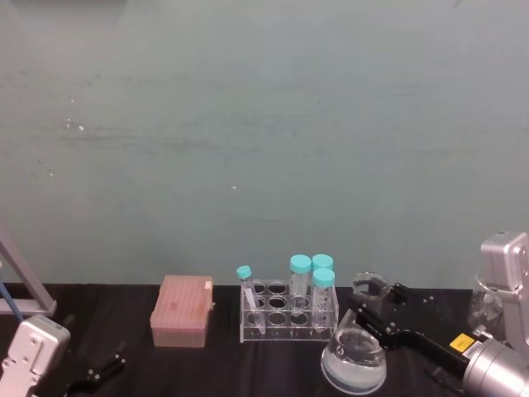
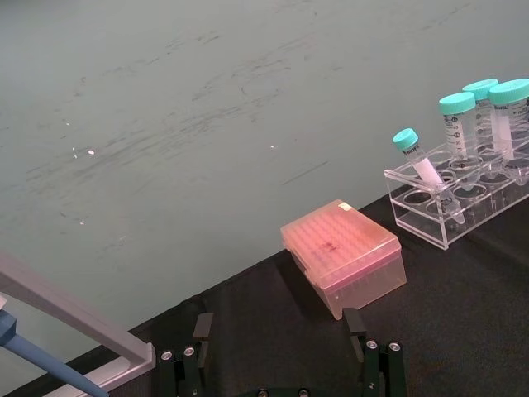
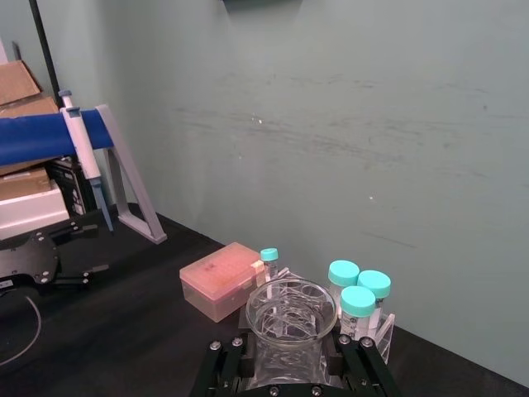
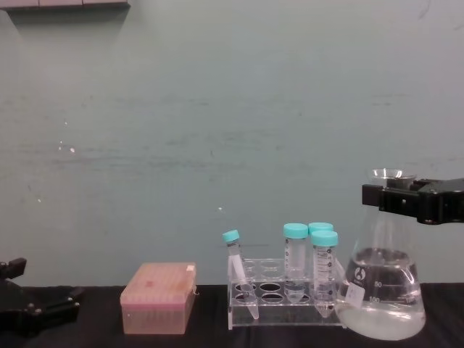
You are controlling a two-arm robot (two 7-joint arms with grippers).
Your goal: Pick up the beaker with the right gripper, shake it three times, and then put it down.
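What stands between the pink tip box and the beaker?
A clear rack with four teal-capped tubes stands between the pink tip box and the beaker, in the chest view.

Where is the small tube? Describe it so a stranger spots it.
On the black table, a clear rack stands between the pink box and the beaker. At its left end one thin tube leans; the other three are fatter and upright.

Right gripper point(image 1: 374, 303) clamped, left gripper point(image 2: 277, 339) seemingly open

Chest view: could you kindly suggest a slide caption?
Right gripper holds the beaker by its neck beside the tube rack and pink tip box; left gripper parked.
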